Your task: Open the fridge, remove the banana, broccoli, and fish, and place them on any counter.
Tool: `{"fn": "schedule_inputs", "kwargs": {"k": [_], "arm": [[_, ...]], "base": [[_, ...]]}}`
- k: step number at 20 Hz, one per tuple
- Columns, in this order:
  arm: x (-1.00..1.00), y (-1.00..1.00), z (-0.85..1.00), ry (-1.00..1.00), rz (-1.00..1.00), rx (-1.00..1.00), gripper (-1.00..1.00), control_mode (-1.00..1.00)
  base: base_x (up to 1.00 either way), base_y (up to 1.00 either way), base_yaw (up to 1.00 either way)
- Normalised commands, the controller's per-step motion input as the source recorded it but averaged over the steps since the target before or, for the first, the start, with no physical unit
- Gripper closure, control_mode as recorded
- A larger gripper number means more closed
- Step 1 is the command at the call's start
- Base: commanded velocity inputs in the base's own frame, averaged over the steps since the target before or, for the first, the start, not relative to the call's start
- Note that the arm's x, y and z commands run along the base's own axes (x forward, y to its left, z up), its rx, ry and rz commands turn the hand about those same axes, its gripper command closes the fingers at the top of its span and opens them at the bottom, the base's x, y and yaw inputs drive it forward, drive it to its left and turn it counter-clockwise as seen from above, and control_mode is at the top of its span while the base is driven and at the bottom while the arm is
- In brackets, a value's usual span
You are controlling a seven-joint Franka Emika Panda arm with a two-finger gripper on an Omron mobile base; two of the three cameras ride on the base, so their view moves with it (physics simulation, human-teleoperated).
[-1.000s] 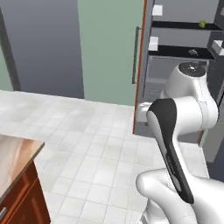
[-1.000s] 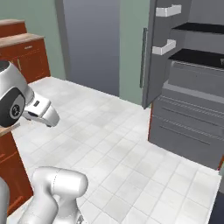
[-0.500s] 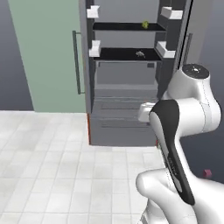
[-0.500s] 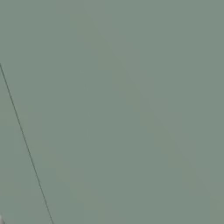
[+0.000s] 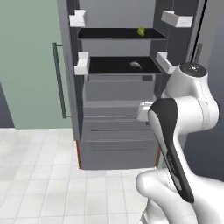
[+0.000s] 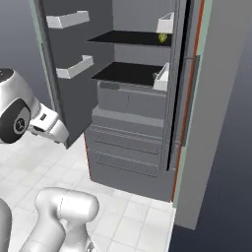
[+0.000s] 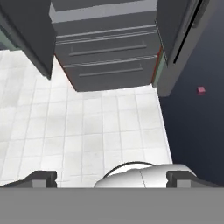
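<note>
The fridge (image 5: 118, 109) stands straight ahead with both doors swung open and its dark shelves showing. On the upper shelf sits the yellow-green broccoli (image 5: 141, 31) (image 6: 162, 37). The pale slim fish (image 5: 135, 64) lies on the shelf below it. The banana is hidden from these views, and the counter is out of view. My gripper (image 7: 112, 179) is open and empty, pointing down at the tiled floor in front of the fridge drawers (image 7: 107, 59). My hand (image 6: 49, 127) hangs low, well short of the shelves.
The left door (image 5: 72, 65) and right door (image 6: 184, 83) jut out on either side, each carrying white bins. Pale tiled floor (image 7: 87, 131) lies before the drawers. A green wall (image 5: 26, 65) is to the left. A small red thing (image 7: 201, 90) lies on the dark ground.
The whole picture has shifted, so the base has moved: the open fridge now sits centred and closer in both base views. The gripper has stayed open.
</note>
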Motion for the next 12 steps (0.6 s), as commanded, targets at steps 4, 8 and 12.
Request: {"fn": "schedule_inputs", "kwargs": {"k": [4,8,12], "arm": [[0.00,0.00,0.00,0.00,0.00,0.00,-1.00,1.00],[0.00,0.00,0.00,0.00,0.00,0.00,-1.00,1.00],[0.00,0.00,0.00,0.00,0.00,0.00,-1.00,1.00]], "base": [[1.00,0.00,-0.20],[1.00,0.00,-0.23],[1.00,0.09,-0.22]]}}
